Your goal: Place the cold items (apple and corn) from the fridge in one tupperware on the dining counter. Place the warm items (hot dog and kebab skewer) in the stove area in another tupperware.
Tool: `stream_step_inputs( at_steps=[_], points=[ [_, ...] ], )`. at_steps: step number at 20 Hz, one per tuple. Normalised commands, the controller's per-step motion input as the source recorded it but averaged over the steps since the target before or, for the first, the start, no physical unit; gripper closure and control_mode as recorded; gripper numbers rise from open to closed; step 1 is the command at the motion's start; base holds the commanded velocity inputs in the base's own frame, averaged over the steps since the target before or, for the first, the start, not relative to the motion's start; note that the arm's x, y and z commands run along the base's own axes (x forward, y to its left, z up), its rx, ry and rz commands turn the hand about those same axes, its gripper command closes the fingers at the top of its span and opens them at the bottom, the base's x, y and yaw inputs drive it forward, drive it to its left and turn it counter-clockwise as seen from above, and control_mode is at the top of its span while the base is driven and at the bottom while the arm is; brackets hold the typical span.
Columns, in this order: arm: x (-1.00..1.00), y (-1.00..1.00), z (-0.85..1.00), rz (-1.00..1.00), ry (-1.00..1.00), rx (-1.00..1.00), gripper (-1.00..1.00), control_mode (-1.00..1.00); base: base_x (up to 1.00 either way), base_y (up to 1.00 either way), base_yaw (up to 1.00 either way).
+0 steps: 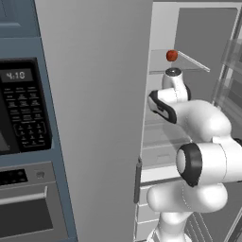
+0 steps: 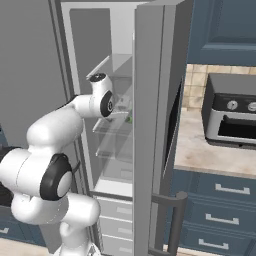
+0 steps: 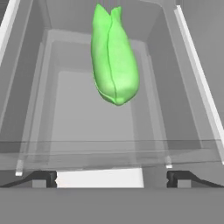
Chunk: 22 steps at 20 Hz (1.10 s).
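While the arm reaches into the open fridge [image 2: 150,30], gripper [image 3: 112,178] fingers spread wide w/ nothing held; corn [image 3: 113,54] ahead on glass shelf [image 3: 87,118]; apple [image 1: 172,56] on upper shelf.

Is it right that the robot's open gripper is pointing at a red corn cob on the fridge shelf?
Not quite: the corn in its leafy husk is green, not red, as the hand view shows. The rest holds: the two-finger gripper is open and points at it on the clear fridge shelf.
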Motion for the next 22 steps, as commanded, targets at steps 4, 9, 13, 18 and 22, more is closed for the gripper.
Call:
stream_step_inputs(
  at_steps=[4,9,13,18,22],
  points=[
    [0.41,-0.02,-0.12,0.00,-0.07,0.00,-1.00,-1.00,0.00,0.00,0.00],
    [0.35,-0.03,-0.08,0.00,0.00,0.00,-1.00,-1.00,0.00,0.00,0.00],
    [0.23,-0.16,-0.01,0.00,0.00,0.00,-1.00,-1.00,0.00,0.00,0.00],
    [0.27,-0.09,-0.04,0.00,0.00,0.00,-1.00,-1.00,0.00,0.00,0.00],
    [0.32,0.00,-0.17,0.00,0.00,0.00,-1.00,-1.00,0.00,0.00,0.00]
  ],
)
